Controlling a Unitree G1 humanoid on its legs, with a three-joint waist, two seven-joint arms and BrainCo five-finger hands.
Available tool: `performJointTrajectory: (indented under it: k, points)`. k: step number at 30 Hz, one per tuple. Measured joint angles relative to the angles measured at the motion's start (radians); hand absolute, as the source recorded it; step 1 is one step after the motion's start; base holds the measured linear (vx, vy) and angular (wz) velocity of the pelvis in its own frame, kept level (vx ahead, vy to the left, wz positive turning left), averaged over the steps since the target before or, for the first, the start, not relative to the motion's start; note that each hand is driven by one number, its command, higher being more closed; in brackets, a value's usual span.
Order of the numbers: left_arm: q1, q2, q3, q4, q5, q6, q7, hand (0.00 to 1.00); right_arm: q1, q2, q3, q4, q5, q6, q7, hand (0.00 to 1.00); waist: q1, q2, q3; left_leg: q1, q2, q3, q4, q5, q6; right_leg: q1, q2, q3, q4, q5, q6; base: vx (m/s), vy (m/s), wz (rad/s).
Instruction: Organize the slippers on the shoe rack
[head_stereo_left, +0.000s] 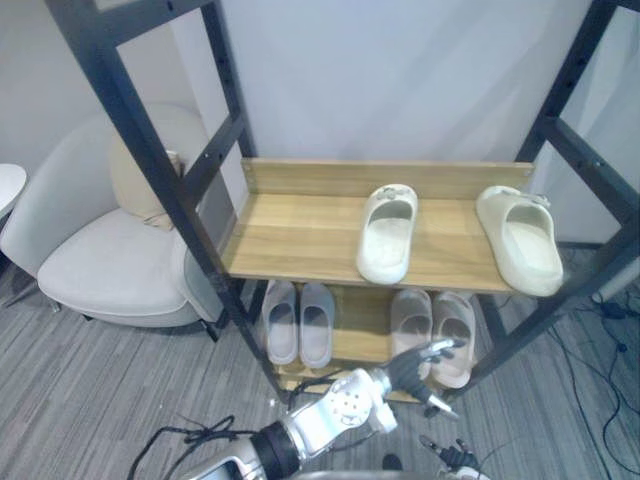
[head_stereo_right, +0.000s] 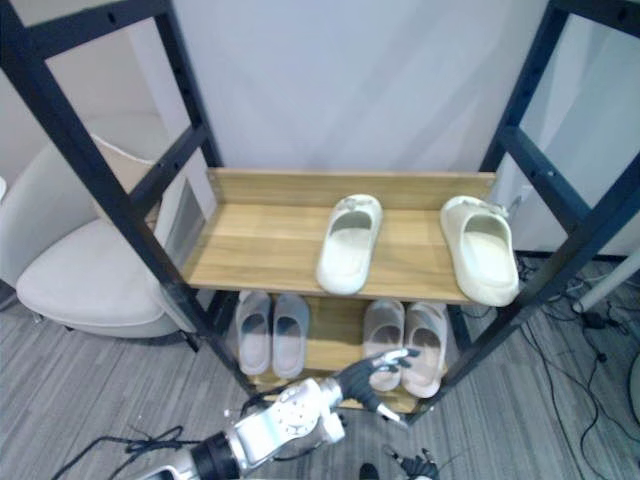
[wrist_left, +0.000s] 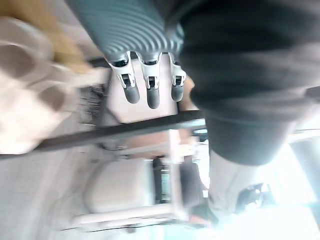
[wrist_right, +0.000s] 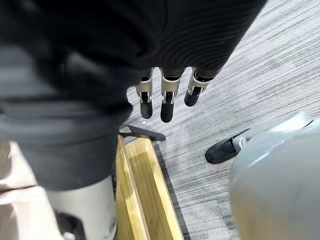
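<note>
the left hand (head_stereo_left: 410, 368) is reaching out, fingers spread and holding nothing, before the beige slippers (head_stereo_left: 450, 320) on the shoe rack's (head_stereo_left: 300, 235) lower shelf; the right hand (wrist_right: 168, 97) is hanging straight-fingered above the floor (wrist_right: 250, 75).

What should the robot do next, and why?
Probably raise the open left hand to the middle cream moulded slipper: it lies apart from its mate on the wooden upper shelf, while the grey pair and beige pair below sit together.

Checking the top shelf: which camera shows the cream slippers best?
Right eye view: both cream slippers lie whole, apart, on the upper shelf. Left eye view shows the same; the wrist views point elsewhere.
</note>
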Motion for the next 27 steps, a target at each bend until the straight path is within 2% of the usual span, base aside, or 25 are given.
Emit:
performJointTrajectory:
  k: [4,5,12,18,21,27]
  points:
    - [-0.120,-0.015,0.081,-0.131,-0.047,-0.037,0.059,0.00,0.039,-0.004,-0.001,0.002,0.000,0.000,0.000,0.00,0.000,0.004,-0.013,-0.002,-0.001,0.014,0.002,-0.001,0.000,-0.012,0.000,0.020,0.000,0.001,0.002,-0.01,-0.013,-0.13]
    - [-0.150,-0.029,0.112,-0.145,-0.047,-0.043,0.080,0.00,0.052,-0.007,-0.001,0.004,-0.001,0.001,0.000,0.00,0.000,0.012,-0.021,-0.002,-0.002,0.013,0.003,-0.001,0.000,-0.013,-0.001,0.022,0.000,0.001,0.002,-0.01,-0.026,-0.06]
    - [-0.226,-0.078,0.214,-0.135,-0.024,-0.046,0.169,0.00,0.065,-0.015,-0.006,0.024,-0.002,0.002,0.001,0.00,-0.002,0.023,-0.031,-0.002,-0.003,-0.004,0.011,-0.001,0.001,-0.024,-0.003,0.025,0.035,-0.018,0.005,-0.03,-0.019,0.01]
    - [-0.378,-0.082,0.341,0.000,0.073,-0.036,0.238,0.00,0.088,-0.018,-0.015,0.030,-0.004,0.004,0.002,0.00,-0.003,0.026,-0.033,-0.033,-0.015,-0.011,0.013,0.004,0.008,-0.062,-0.019,0.025,0.060,-0.021,0.010,-0.04,-0.014,0.03]
    - [-0.430,-0.079,0.390,0.109,0.092,-0.018,0.271,0.00,0.104,-0.011,-0.038,0.023,-0.004,0.011,0.002,0.00,-0.008,0.027,-0.033,-0.037,-0.018,-0.005,0.012,0.006,0.011,-0.072,-0.022,0.028,0.063,-0.019,0.014,0.00,0.000,-0.04]
    - [-0.510,-0.064,0.451,0.218,0.125,0.009,0.340,0.00,0.127,0.010,-0.061,-0.050,-0.006,0.012,0.002,0.00,-0.013,0.026,-0.032,-0.059,-0.022,0.016,0.009,0.005,0.011,-0.103,-0.024,0.049,0.068,-0.013,0.018,0.01,-0.006,-0.09]
